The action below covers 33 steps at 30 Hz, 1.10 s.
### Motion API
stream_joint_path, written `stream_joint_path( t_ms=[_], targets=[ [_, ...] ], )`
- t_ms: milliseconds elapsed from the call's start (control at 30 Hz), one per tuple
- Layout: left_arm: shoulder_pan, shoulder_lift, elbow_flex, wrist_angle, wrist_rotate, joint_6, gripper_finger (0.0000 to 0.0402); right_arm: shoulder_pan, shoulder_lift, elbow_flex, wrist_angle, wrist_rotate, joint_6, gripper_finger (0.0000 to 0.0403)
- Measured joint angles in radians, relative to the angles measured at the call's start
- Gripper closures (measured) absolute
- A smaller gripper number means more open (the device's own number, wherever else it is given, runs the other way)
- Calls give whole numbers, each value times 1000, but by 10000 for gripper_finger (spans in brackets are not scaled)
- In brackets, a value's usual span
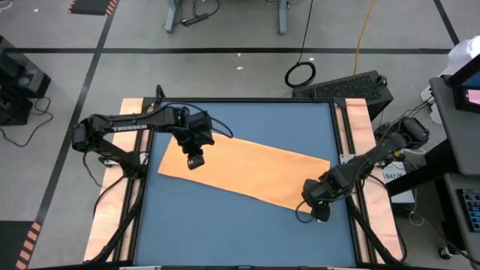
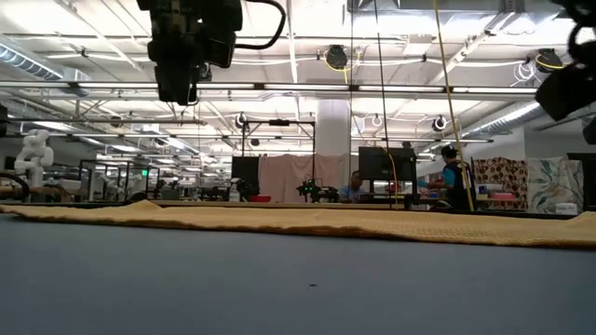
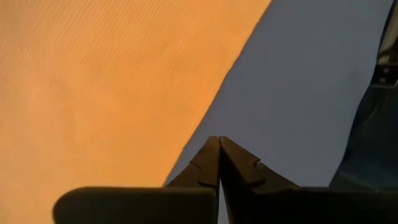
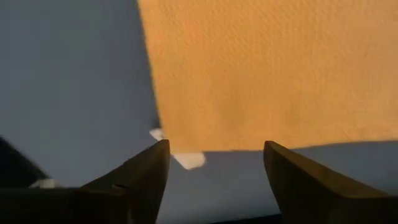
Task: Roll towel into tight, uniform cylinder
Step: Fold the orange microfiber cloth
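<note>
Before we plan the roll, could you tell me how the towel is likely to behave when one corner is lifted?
The towel lies flat and thin on the mat, so it would likely droop, not stay stiff. Its woven texture probably grips well.

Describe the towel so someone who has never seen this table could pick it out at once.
A blue mat covers the table between the two dark arms. Lying flat and slanted across it, from near the left gripper to the right gripper, is the towel. It is the only fabric there: plain orange-yellow, with a small white tag at one edge.

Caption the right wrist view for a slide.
Open right gripper poised at the flat towel's corner, by its white tag.
</note>
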State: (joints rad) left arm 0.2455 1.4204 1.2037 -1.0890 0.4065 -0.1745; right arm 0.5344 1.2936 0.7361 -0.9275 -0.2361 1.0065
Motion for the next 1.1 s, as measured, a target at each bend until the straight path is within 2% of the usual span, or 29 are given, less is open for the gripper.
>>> stream_joint_path(
  t_ms=[167, 400, 633, 833, 1100],
  targets=[
    [-39, 0, 0, 88, -38, -136, 393, 49, 1, -11, -25, 55, 3, 117],
    [-133, 0, 0, 248, -43, -347, 391, 92, 2, -53, 88, 126, 8, 121],
    [-246, 0, 0, 253, -121, -524, 334, 136, 6, -63, 120, 193, 67, 100],
    [-305, 0, 0, 269, -210, -546, 286, 206, 22, -63, 201, 324, 82, 92],
    [-309, 0, 0, 274, -244, -546, 273, 248, 44, -60, 243, 286, 190, 92]
  ],
)
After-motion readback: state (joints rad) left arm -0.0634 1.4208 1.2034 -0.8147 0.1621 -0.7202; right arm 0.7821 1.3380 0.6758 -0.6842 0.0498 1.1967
